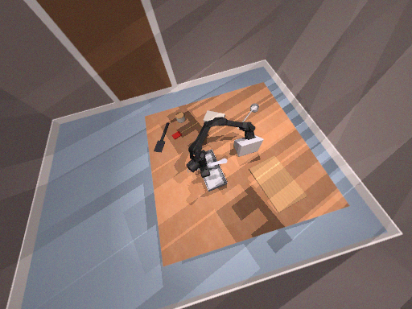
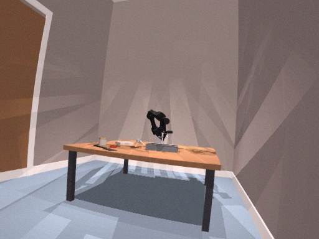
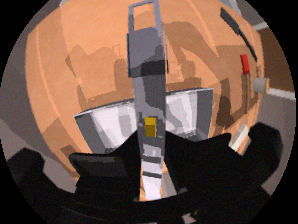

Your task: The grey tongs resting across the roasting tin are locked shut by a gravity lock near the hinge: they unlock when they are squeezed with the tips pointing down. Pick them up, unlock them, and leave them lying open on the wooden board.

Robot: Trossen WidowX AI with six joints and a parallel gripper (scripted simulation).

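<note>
Tongs (image 3: 148,83) are hanging in the grip of the black gripper (image 1: 206,168), whose fingers are closed on them near the hinge end, and they are riding above the roasting tin (image 1: 216,182) rather than lying on it. Through the wrist camera the grey arms are running away from the fingers, pressed together, with a small yellow piece (image 3: 150,125) showing on them close to the grip, and the tin's pale inside is showing on both sides underneath. From overhead, one pale end of the tongs is poking out past the gripper towards the right edge of the worktop (image 1: 193,225). The tin is sitting around the middle of the table, and the wooden board (image 1: 278,184) is lying well apart from it, nearer the right edge, with nothing on it. The arm is reaching over from its pale base block (image 1: 257,142) behind the board. Along the far-left part of the worktop a black spatula (image 1: 161,138), a small red block (image 1: 176,135) and a short cup (image 1: 180,117) are lying in a loose group, and a round-headed ladle (image 1: 253,109) is resting towards the far edge.
</note>
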